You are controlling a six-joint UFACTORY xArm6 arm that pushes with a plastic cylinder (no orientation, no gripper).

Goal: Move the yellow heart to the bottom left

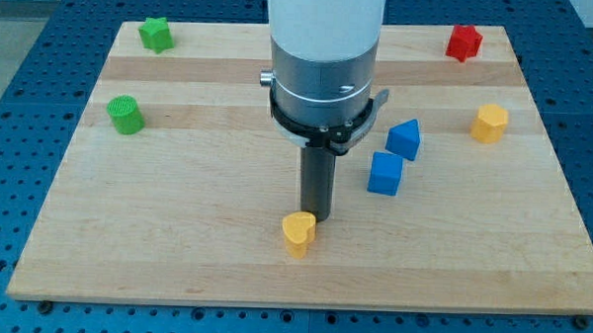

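The yellow heart (298, 233) lies on the wooden board (175, 241) near the view's bottom centre. My tip (317, 214) is the lower end of the dark rod and stands just above and right of the heart, touching or nearly touching its upper right edge. The arm's white and grey body hangs over the board's middle and hides the part behind it.
A blue cube (385, 174) and a blue triangular block (404, 139) sit right of the rod. A yellow hexagon (490, 124) is at the right, a red star (464, 42) top right, a green star (156, 33) top left, a green cylinder (126, 114) at the left.
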